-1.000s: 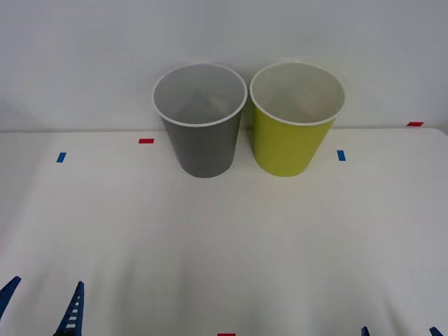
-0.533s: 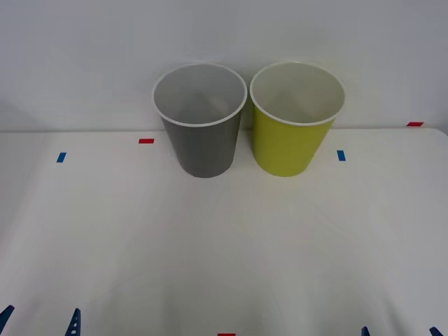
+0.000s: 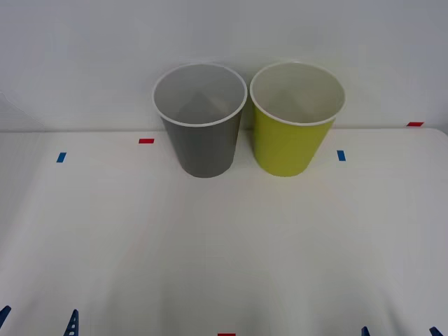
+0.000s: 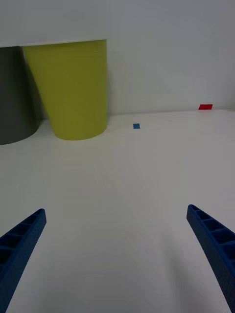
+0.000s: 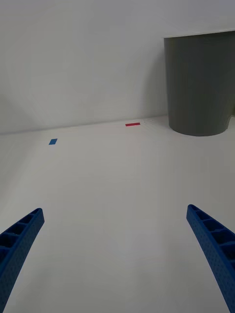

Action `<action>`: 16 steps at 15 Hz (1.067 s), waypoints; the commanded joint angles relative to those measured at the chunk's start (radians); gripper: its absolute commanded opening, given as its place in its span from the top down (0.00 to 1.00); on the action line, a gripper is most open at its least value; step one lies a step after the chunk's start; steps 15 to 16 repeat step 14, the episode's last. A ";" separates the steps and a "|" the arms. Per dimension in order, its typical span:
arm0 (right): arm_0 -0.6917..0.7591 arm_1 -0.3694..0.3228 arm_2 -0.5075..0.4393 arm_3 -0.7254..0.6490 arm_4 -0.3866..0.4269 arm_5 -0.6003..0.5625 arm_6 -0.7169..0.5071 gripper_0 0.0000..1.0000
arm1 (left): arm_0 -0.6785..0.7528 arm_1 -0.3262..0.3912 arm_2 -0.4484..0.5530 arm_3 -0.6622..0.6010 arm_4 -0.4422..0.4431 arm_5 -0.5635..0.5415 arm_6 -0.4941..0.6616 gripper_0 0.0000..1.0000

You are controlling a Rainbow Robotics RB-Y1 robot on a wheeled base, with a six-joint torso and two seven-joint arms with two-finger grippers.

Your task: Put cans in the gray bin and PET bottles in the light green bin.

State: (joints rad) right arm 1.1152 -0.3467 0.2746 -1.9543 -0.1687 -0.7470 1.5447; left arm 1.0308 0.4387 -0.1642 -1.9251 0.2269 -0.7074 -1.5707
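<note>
Left claw [image 5: 117,259] spread | right claw [image 4: 117,259] spread | gray bin [image 3: 201,143] seemingly touching light green bin [image 3: 292,140]

The front view's lower edge is cutting off both hands: of the left hand [image 3: 38,320] just two blue fingertips are poking up at the corner, and of the right hand [image 3: 399,331] even less is showing. In the right wrist view the gray bin [image 4: 14,93] is running off the side, and the light green bin [image 4: 73,88] is hiding its inside. The left wrist view is likewise cropping the gray bin's far side.
</note>
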 commanded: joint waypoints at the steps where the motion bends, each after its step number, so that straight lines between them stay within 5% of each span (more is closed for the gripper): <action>1: 0.000 0.000 0.000 0.000 0.000 0.000 0.000 0.00 | 0.000 0.000 0.000 0.000 0.000 0.000 0.000 0.00; 16: 0.000 0.000 0.000 0.000 0.000 0.000 0.000 0.00 | 0.000 0.000 0.000 0.000 0.000 0.000 0.000 0.00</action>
